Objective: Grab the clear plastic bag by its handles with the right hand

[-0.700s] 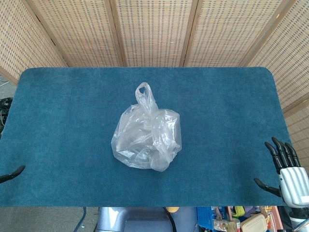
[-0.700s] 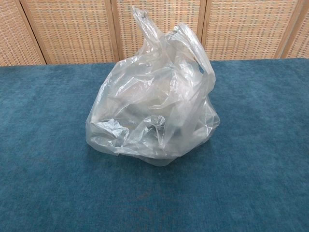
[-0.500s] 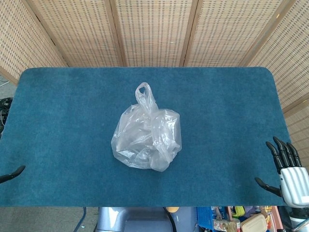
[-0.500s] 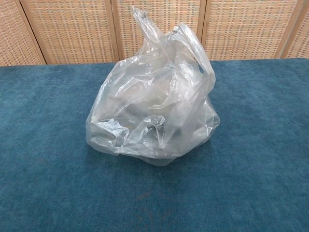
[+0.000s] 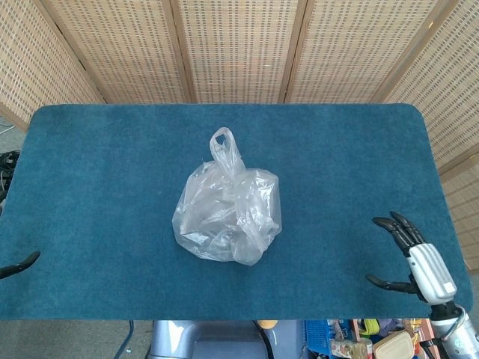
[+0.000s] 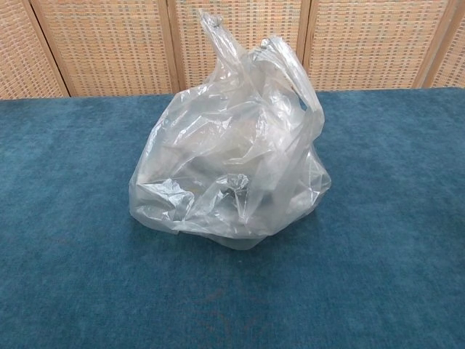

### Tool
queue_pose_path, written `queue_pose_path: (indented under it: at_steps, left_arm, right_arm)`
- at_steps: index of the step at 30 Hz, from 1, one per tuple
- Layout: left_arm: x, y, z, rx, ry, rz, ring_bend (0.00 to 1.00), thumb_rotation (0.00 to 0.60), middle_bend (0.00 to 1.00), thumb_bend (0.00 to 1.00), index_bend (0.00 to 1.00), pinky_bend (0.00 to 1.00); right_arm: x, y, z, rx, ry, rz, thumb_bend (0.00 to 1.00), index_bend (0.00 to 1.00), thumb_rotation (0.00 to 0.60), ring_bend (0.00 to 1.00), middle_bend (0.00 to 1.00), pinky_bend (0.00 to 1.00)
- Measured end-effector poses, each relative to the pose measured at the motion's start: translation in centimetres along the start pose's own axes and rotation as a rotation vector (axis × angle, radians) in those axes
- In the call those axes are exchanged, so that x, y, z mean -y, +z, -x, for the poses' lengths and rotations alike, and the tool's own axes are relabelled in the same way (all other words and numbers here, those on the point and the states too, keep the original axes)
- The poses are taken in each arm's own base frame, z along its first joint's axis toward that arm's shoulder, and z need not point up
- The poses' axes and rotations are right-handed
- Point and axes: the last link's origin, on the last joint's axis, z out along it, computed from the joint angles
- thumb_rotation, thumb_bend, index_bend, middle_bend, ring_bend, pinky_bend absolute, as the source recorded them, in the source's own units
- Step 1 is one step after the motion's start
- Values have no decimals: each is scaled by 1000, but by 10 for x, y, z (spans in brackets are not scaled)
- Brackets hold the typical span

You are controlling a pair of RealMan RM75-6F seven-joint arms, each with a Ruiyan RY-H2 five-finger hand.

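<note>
While the clear plastic bag (image 5: 227, 213) sits mid tabletop (image 5: 97, 164), handles (image 5: 224, 146) sticking up, your right robot hand (image 5: 408, 258) is spread wide, holding nothing, well apart from it.

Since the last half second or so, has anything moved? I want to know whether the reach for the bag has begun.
The right hand has swung inward over the table's right edge, fingers spread, holding nothing. The clear plastic bag and its handles have not shifted, and the left hand's fingertip stays at the left edge.
</note>
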Motion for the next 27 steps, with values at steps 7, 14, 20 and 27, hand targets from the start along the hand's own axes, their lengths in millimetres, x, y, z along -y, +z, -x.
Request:
queue_pose_path:
  at_steps: [7, 14, 20, 27]
  left_arm:
    - [-1, 4, 4, 5, 8, -10, 0, 600, 0, 57, 0, 0]
    - [0, 9, 7, 15, 17, -25, 0, 600, 0, 56, 0, 0]
    - [-1, 12, 9, 21, 21, -32, 0, 600, 0, 55, 0, 0]
    - [0, 13, 10, 19, 21, -41, 0, 600, 0, 55, 0, 0]
  right_arm:
    - [27, 52, 11, 340, 341, -95, 0, 166, 600, 58, 215, 125]
    - [56, 98, 26, 571, 480, -102, 0, 167, 600, 58, 215, 125]
    - [74, 126, 37, 661, 564, -68, 0, 172, 600, 59, 216, 125]
    - [96, 153, 50, 705, 633, -52, 0, 197, 600, 70, 231, 125]
